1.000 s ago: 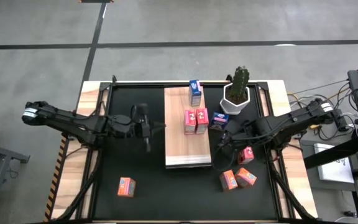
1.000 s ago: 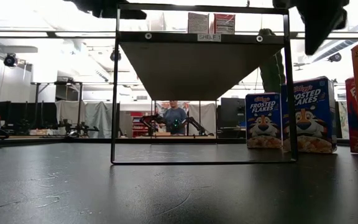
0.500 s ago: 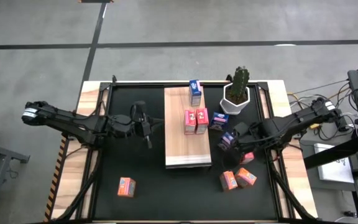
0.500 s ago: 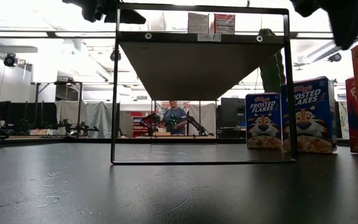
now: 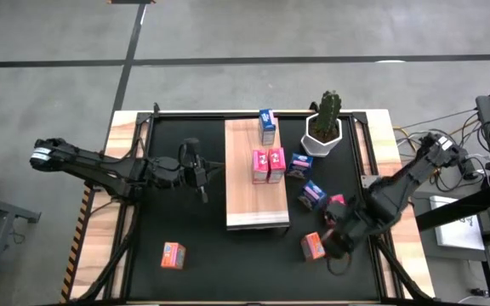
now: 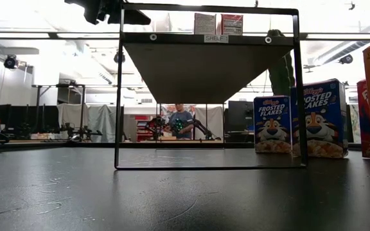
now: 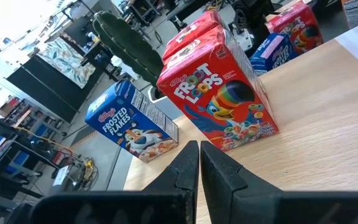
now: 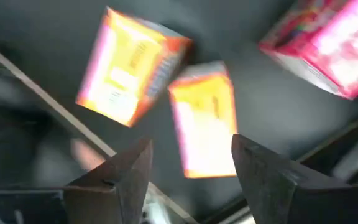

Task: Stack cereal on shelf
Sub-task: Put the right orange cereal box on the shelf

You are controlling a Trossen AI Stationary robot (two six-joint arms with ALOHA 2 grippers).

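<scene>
The wooden shelf point(image 5: 258, 200) stands in the middle of the black mat. On it are a blue cereal box point(image 5: 267, 126) and two pink-red ones point(image 5: 268, 163) point(image 7: 219, 93). My left gripper point(image 5: 211, 172) point(image 7: 199, 163) hovers shut just left of the shelf, pointing at it. My right gripper point(image 5: 340, 240) point(image 8: 191, 168) hangs open, pointing down over two orange boxes point(image 8: 132, 68) point(image 8: 207, 124) at the mat's near right; it touches neither. Two blue boxes point(image 5: 299, 163) point(image 5: 312, 194) and a pink-red one point(image 5: 337, 201) stand on the mat right of the shelf.
A cactus in a white pot point(image 5: 323, 127) stands at the far right of the mat. Another orange box point(image 5: 173, 255) lies at the near left. In the low view the shelf's black frame point(image 6: 117, 96) and two blue boxes point(image 6: 275, 125) show.
My right gripper has swung from beside the shelf's right side toward the table's near edge and now hangs over the orange boxes; the blue box it stood above shows uncovered. It has left the low view. No box has moved.
</scene>
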